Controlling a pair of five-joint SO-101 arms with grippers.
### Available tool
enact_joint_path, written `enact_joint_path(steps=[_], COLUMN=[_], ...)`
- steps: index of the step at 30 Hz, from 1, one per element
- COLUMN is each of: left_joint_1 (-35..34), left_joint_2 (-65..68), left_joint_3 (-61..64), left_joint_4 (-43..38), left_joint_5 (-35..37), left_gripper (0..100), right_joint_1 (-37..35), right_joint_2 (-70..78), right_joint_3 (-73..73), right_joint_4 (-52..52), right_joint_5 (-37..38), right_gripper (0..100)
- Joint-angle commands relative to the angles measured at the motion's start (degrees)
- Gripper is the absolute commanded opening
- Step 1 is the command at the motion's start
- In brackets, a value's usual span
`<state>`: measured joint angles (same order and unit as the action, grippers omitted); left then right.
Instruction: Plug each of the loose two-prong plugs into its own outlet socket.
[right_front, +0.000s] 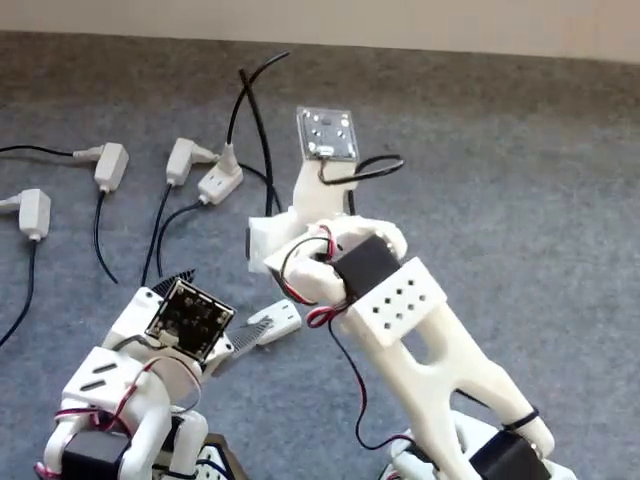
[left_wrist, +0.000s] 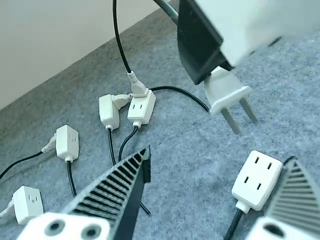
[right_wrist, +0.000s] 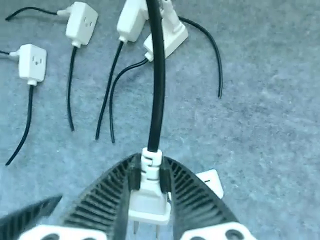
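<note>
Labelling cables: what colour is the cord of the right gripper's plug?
Black cord, white plug; right wrist view shows it best.

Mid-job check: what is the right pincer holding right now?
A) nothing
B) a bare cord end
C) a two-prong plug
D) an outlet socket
C: the right pincer is shut on a white two-prong plug, with its black cord leading away from it.

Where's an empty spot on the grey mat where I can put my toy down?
The big bare patch of grey mat is on the far right, past the white arm holding the plug. It is crowded at the far left, where sockets and black cords lie, and in the middle around the arms.
</note>
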<state>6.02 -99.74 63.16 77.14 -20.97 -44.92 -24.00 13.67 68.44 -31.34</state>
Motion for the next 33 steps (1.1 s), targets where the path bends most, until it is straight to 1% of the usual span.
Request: enact_joint_path(steps=[1,3,4,7,10,12,15,16,18,20,22,25,27,29,31,33], left_joint_1=[0.0,-1.8,-2.9,-6.0,-6.5,-6.5,-6.5,-6.5,-6.6,-6.6,-6.8,-9.8,-12.5,-13.8,-13.8,-13.8], left_joint_2=[0.0,0.0,0.0,0.0,0.0,0.0,0.0,0.0,0.0,-0.1,-0.1,0.0,0.0,0.0,0.0,-0.4], left_joint_3=[1.8,4.6,6.2,10.1,11.6,11.6,11.6,11.6,11.8,11.8,11.8,12.5,14.5,17.1,19.7,21.8], left_joint_4=[-5.3,-8.5,-10.1,-13.5,-14.3,-14.3,-14.3,-14.2,-14.2,-14.2,-14.5,-15.3,-17.5,-19.4,-20.3,-20.3], left_joint_5=[0.2,0.5,0.5,0.5,0.5,0.5,0.4,0.4,0.4,0.4,0.4,0.4,0.4,0.4,0.4,0.6], left_gripper=[38,38,38,38,38,38,38,38,38,38,38,38,38,38,38,38], right_joint_1=[-4.1,-7.3,-8.4,-8.9,-8.5,-8.4,-8.4,-8.4,-8.1,-5.8,-2.1,5.1,10.5,14.7,19.2,23.0], right_joint_2=[-0.5,-0.6,-0.7,-2.6,-6.4,-9.1,-13.6,-14.8,-17.6,-19.4,-20.3,-20.4,-20.5,-20.6,-20.4,-19.9], right_joint_3=[-5.3,-5.7,-6.2,-7.5,-7.3,-6.4,-1.5,0.3,4.6,9.3,13.7,21.7,25.9,27.9,26.2,24.0], right_joint_4=[7.8,12.9,15.3,19.6,20.5,20.7,20.3,20.1,18.2,15.8,12.4,6.6,2.0,-1.4,-2.0,2.4], right_joint_5=[-0.6,-0.2,1.3,5.4,9.8,17.8,35.8,38.3,38.5,38.8,39.3,44.0,45.1,46.9,51.7,59.7], right_gripper=[0.5,0.5,0.5,0.5,0.5,0.5,0.5,0.5,0.5,0.5,0.5,0.5,0.5,0.5,0.5,0.8])
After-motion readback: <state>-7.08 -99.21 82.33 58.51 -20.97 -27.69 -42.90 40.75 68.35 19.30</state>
